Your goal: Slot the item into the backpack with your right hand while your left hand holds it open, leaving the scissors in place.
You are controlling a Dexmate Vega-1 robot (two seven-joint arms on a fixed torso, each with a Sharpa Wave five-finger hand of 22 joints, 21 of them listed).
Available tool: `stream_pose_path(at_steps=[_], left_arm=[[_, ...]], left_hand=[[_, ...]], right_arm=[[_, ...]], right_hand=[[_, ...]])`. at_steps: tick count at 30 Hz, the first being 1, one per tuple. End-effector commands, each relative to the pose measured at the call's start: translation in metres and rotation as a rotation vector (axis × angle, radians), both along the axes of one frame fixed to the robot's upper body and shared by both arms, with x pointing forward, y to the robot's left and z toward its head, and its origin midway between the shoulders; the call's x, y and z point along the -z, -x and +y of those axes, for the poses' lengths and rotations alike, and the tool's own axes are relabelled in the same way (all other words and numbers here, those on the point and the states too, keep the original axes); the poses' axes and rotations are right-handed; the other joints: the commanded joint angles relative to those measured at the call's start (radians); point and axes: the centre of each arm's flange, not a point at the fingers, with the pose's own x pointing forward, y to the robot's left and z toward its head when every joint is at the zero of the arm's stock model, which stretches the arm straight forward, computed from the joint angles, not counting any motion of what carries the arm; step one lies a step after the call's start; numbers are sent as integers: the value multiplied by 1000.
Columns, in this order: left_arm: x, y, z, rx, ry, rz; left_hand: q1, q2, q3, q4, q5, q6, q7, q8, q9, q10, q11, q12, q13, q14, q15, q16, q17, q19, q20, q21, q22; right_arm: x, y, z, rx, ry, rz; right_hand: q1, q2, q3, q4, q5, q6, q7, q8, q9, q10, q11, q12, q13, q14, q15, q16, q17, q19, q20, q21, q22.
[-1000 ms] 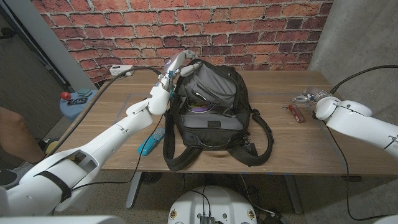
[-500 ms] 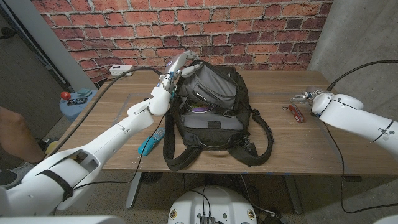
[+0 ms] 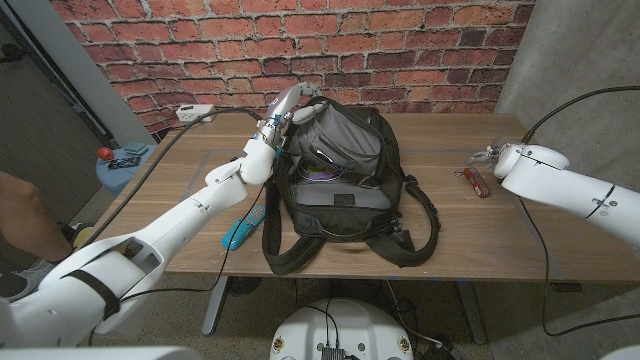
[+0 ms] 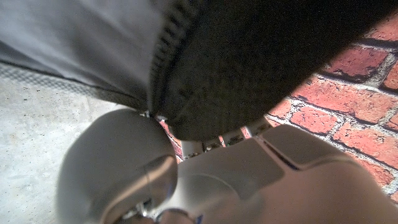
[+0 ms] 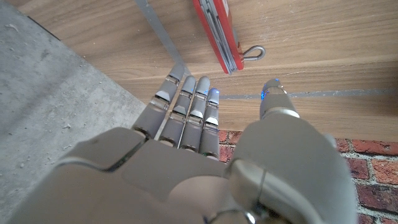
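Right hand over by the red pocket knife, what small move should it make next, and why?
Probably lower the right hand a little toward the red pocket knife and close its fingers on it. In the right wrist view the fingers are spread, holding nothing, with the knife lying on the wooden table just beyond the fingertips. The left hand already holds the black backpack open at its top.

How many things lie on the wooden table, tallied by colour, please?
Black: 1, the backpack
Red: 1, the pocket knife
Teal: 1, a teal tool beside the backpack, too small to identify
White: 1, the power strip at the far edge
Total: 4
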Motion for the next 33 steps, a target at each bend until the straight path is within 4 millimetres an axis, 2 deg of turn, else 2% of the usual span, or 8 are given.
stream_pose_path(at_steps=[1, 22, 33], left_arm=[[-1, -1, 0, 4, -6, 4], [2, -1, 1, 5, -2, 4], [3, -1, 2, 4, -4, 11]], left_hand=[[26, 16, 7, 2, 8, -5, 2, 5, 0, 2, 3, 6, 3, 8, -3, -4, 7, -5, -1, 0, 1], [25, 14, 9, 2, 12, -6, 4, 11, 0, 6, 2, 6, 3, 9, -4, -6, 9, -5, 0, 0, 1], [26, 12, 11, 0, 14, -8, 5, 13, -4, 6, 1, 7, 4, 11, -4, -7, 10, -3, -2, 1, 1]], right_arm=[[-2, -3, 4, 43, 1, 37], [-1, -22, 9, 88, -33, 135], [4, -29, 3, 101, -52, 172]], right_hand=[[17, 3, 0, -9, 6, 13, -1, 4, 5, 17, 1, 11, 6, 16, 2, 12, 6, 12, 3, 9, 5], [51, 15, 5, -16, 10, 15, 18, -2, 7, 9, 24, 19, 22, 15, 21, 17, 19, 14, 20, 9, 5], [66, 11, 4, -19, 11, 10, 27, -7, 8, -4, 30, 18, 29, 6, 29, 15, 22, 11, 24, 8, 4]])
